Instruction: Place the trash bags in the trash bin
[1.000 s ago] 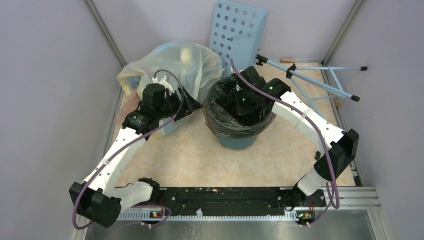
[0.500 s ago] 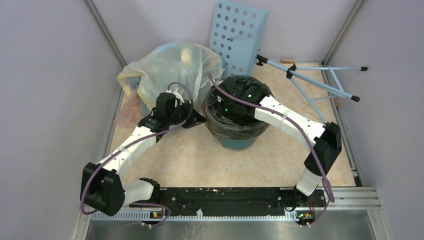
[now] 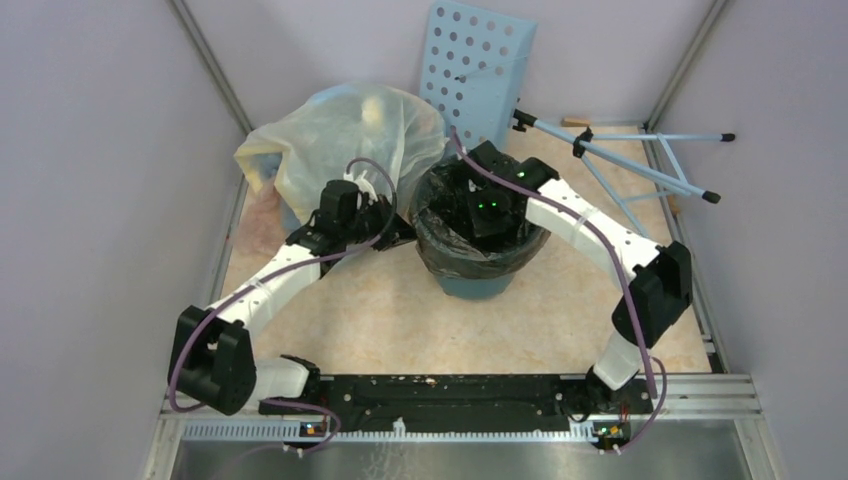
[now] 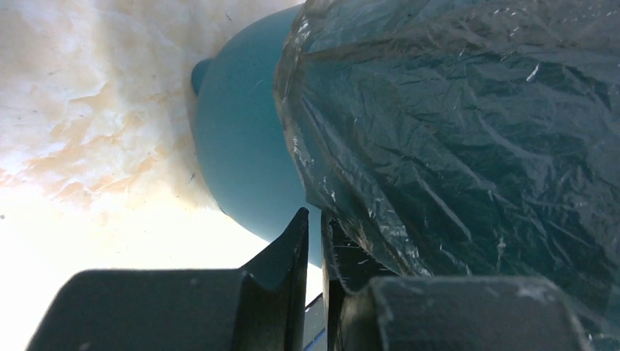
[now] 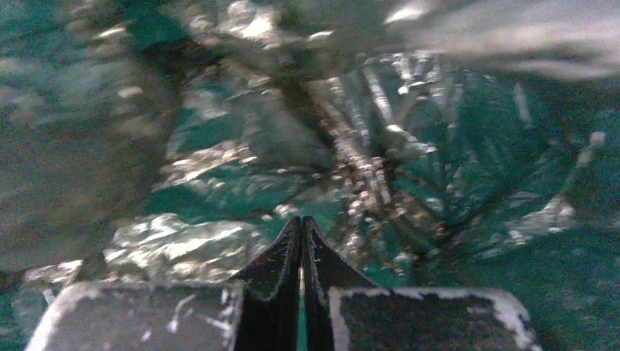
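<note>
Now | left claw [image 4: 314,216] clenched on trash bag [image 4: 453,131] hem | right claw [image 5: 301,221] clenched inside it

Just ahead of your black left fingers [image 4: 284,252] the trash bag [image 4: 468,131] is dark grey-black, glossy, streaked with white crinkle glints, and the trash bin [image 4: 241,161] beside it is plain teal. Left of those fingers the surface [image 4: 88,110] is pale cream mottled with orange-tan blotches. Ahead of your black right fingers [image 5: 281,259] the trash bag shows teal through silvery highlights.
</note>
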{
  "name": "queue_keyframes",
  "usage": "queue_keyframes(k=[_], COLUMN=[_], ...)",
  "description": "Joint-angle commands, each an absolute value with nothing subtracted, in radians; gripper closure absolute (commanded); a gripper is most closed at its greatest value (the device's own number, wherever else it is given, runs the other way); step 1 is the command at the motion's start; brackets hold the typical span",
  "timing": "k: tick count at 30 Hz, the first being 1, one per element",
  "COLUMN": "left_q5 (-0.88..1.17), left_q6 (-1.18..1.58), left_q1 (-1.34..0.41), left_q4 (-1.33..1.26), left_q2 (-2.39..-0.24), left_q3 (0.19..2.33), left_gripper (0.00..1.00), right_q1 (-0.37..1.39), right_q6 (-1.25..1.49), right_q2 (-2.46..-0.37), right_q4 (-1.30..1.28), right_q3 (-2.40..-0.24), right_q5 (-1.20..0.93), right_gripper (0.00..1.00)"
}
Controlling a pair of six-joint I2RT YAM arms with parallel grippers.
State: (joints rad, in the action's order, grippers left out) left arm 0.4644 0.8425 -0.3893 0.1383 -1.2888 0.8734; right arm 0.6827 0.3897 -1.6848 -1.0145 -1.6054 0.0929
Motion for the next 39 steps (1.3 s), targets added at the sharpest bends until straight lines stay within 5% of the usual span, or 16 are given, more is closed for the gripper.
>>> queue_keyframes(k=[1, 8, 18, 27, 39], left_q5=[0.51, 0.504, 0.483, 0.473, 0.322], left_q6=[0.832, 0.82, 0.787, 0.762, 1.116], left_q1=[-0.409, -0.431, -0.431, -0.431, -0.429], left_q4=[0.065, 0.07, 0.107, 0.16, 0.291], left_q2=[-1.331, -1.365, -1.341, -1.323, -0.903], left_q3=[0.923, 0.959, 0.957, 0.983, 0.783], left_gripper=[0.84, 0.84, 0.83, 0.81, 0.44], right_q1=[0.831, 0.915, 0.676, 0.641, 0.694], right_q6=[0.371, 0.368, 0.42, 0.387, 0.309], right_q2=[-1.732, -1.797, -1.623, -1.512, -1.387], right_q4=[-1.028, -1.049, -1.022, -0.959, -0.923], right_q3=[-1.729, -1.788, -1.556, -1.427, -1.452], right_q5=[0.111, 0.153, 0.133, 0.067, 0.036], right_gripper=[1.0, 1.0, 1.0, 1.0, 1.0])
